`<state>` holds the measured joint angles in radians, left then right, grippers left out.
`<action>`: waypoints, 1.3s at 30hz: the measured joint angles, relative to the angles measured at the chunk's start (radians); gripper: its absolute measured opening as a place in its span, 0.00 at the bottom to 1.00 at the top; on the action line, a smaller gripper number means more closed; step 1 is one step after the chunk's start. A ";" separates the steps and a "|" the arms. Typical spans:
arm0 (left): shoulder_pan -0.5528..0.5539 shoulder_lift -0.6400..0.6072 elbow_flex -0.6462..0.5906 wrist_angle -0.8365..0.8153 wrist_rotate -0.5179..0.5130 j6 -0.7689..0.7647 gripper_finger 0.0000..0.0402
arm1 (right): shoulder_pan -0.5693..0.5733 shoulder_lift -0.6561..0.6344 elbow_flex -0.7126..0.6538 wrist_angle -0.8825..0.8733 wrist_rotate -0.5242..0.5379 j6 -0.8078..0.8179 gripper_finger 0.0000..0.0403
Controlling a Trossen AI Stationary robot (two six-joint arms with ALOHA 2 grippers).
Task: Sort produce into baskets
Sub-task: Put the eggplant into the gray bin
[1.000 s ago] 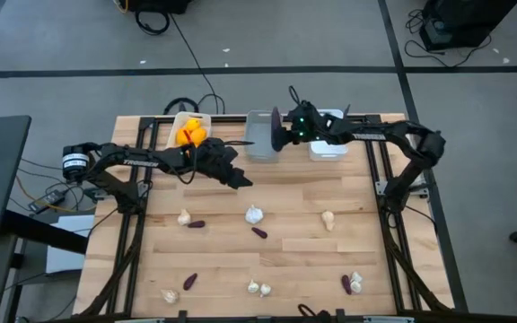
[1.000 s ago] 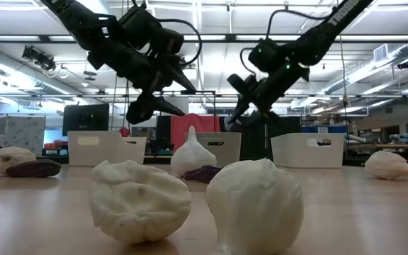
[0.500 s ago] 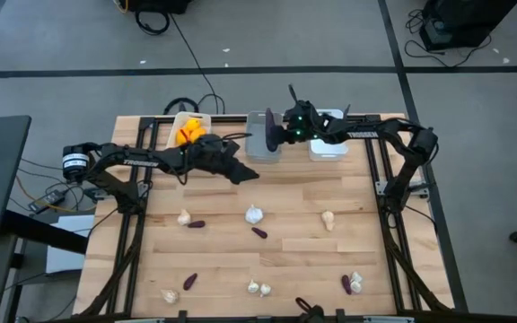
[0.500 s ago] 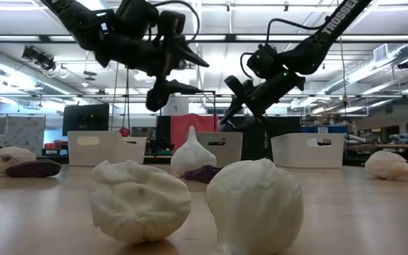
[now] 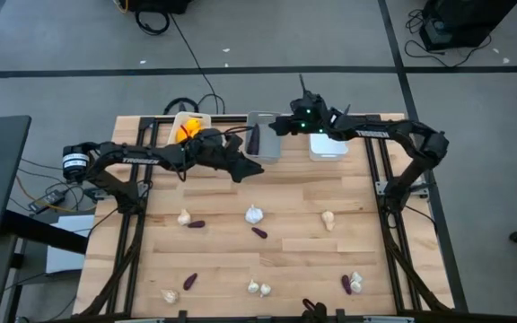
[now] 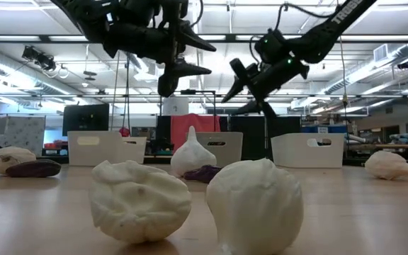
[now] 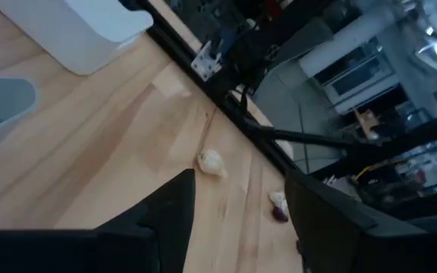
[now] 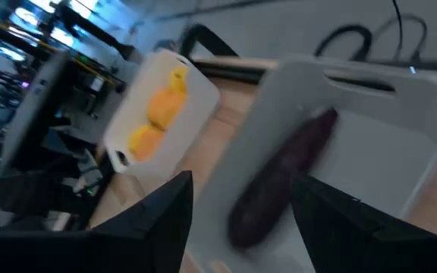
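Loose produce: scattered over the near and middle table: garlic bulb (image 5: 254, 214) mid-table, purple piece (image 5: 258, 232) just beside it, further bulbs and purple pieces along the near edge and toward both sides.
Bins: three in a row along the far table edge; left white bin (image 5: 189, 128) holding orange fruits (image 5: 188, 133), middle grey bin (image 5: 264, 135), right white bin (image 5: 328, 147).
Left gripper (image 5: 248, 170): raised above the table just in front of the grey bin, pointing toward the robot's right; fingers apart, nothing between them in the left wrist view.
Left gripper, relation to next item: central garlic bulb lies nearer the front edge than this gripper and below it; left arm judged the nearer of the two to that bulb.
Right gripper (image 5: 276, 126): over the grey bin, pointing toward the robot's left; fingers spread wide, no contact with anything.
Released piece: purple piece (image 8: 279, 176) seen in the right wrist view over the grey bin's floor, clear of both fingers, long axis roughly across the way the fingers point; resting or falling, cannot tell.
Step in hand: drop into the grey bin judged complete or nearly so; right arm well apart from the remaining produce.
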<state>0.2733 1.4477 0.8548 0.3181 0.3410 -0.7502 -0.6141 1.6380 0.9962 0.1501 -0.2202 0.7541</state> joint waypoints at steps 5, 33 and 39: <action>0.000 -0.042 0.073 -0.246 -0.013 0.077 0.48 | 0.010 -0.087 0.000 -0.022 -0.074 -0.017 0.56; -0.383 -0.157 -0.024 -1.099 -0.224 0.142 0.45 | 0.163 -0.165 0.000 -0.219 -0.024 -0.110 0.55; -0.439 -0.157 -0.164 -0.980 -0.263 0.220 0.45 | 0.183 -0.165 0.000 -0.218 0.020 -0.098 0.55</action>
<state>-0.1655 1.2903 0.6904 -0.6615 0.0776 -0.5302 -0.4306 1.4734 0.9962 -0.0677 -0.2006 0.6566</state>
